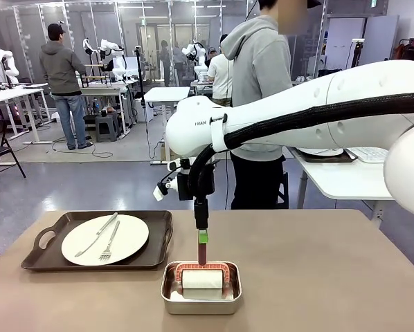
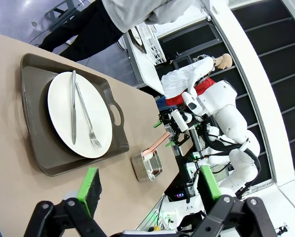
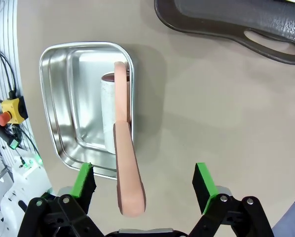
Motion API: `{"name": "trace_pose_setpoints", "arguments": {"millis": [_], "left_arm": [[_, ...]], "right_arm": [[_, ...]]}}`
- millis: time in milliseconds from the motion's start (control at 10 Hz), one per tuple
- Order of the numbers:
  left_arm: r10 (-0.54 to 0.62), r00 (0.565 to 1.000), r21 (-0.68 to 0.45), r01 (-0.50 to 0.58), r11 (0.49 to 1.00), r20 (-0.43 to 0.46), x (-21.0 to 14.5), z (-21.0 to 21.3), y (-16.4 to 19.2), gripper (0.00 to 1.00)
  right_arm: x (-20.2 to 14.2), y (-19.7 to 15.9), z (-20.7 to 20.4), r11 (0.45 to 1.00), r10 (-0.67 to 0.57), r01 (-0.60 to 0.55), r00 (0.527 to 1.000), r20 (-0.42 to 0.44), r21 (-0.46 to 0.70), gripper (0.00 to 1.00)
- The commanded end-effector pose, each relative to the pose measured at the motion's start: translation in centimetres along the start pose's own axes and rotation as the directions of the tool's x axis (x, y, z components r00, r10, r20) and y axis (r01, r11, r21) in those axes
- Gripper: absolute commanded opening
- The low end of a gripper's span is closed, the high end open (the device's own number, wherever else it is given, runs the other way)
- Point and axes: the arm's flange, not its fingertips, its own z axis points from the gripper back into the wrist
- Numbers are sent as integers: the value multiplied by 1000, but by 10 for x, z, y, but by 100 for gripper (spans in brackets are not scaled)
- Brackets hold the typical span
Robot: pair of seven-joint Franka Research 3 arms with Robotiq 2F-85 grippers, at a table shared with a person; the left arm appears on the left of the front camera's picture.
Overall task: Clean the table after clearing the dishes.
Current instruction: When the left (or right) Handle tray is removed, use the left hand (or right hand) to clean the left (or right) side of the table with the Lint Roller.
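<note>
The brown table (image 1: 318, 277) has one dark tray (image 1: 160, 235) on it, toward the robot's left. A white plate (image 1: 131, 238) lies on the tray, with a knife (image 1: 100, 233) and a fork (image 1: 110, 246) on top. Near the middle sits a shiny metal pan (image 1: 171, 295). Inside it is a white roller (image 1: 202, 282) with a pink handle (image 3: 129, 168) sticking up. The right gripper (image 3: 145, 180) hangs over the pan with its fingers wide apart. The handle stands between them, not squeezed. The left gripper (image 2: 150, 183) is up high, with its fingers apart and nothing in them.
</note>
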Motion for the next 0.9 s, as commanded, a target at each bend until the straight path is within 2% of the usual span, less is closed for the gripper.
{"name": "trace_pose_setpoints", "arguments": {"millis": [0, 100, 200, 800], "left_arm": [[1, 1000, -4, -1, 1000, -1, -2, 3, -2, 100], [1, 1000, -4, -1, 1000, -1, -2, 3, -2, 100], [1, 1000, -4, -1, 1000, -1, -2, 3, -2, 100], [1, 1000, -4, -1, 1000, -1, -2, 3, -2, 100]], "right_arm": [[4, 9, 1, 999, -40, 39, 999, -10, -19, 100], [3, 9, 0, 999, -46, 46, 999, -6, -12, 100], [3, 9, -1, 999, -49, 49, 999, -1, -12, 94], [-1, 9, -1, 999, -54, 54, 998, 25, 4, 35]]}}
